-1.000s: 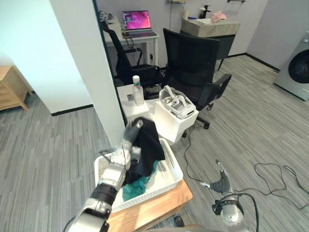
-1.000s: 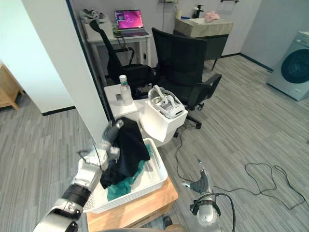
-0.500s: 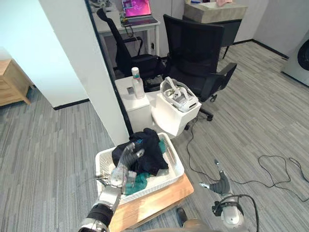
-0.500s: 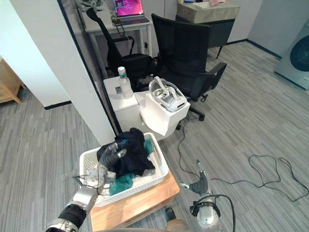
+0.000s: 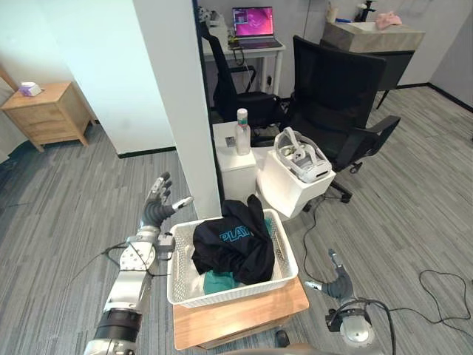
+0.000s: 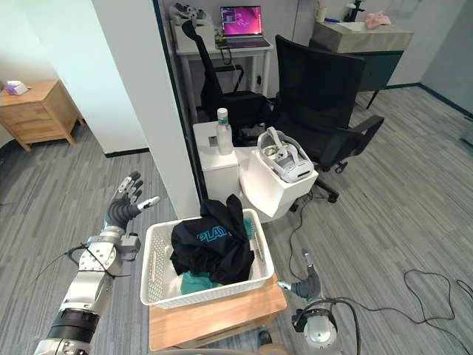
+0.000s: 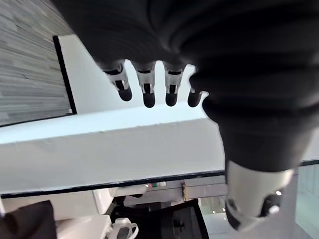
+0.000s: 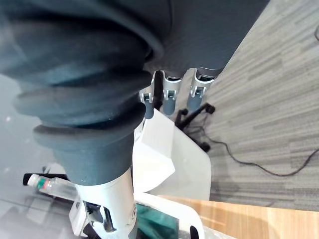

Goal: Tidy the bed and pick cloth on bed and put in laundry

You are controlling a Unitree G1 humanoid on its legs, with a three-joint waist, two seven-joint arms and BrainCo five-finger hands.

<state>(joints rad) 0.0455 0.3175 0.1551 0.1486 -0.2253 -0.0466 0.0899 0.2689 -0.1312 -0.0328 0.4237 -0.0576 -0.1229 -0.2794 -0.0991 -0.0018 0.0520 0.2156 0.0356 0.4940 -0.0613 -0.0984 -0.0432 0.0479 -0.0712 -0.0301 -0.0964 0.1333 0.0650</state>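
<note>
At the centre of the eye views, a white basket [image 5: 244,287] stands on a low wooden counter [image 5: 247,316]. The black cloth [image 5: 233,244] lies heaped inside it, on top of a green cloth [image 5: 216,281], with one fold standing up at the far rim.

Hand status:
- Left hand [image 5: 154,211]: raised to the left of the basket and apart from it, fingers straight and spread wide, holding nothing.
- Right hand [image 5: 338,279]: low, beside the right end of the counter, fingers relaxed and straight (confirmed in its wrist view), holding nothing.

Task progress, as a judgement: the deposit step appears complete, since the cloth rests in the basket and neither hand touches it. The upright fold may need pressing down so that it does not slip over the rim. The state of the bed cannot be assessed from these views, so the tidying step should be treated as unverified.
</note>
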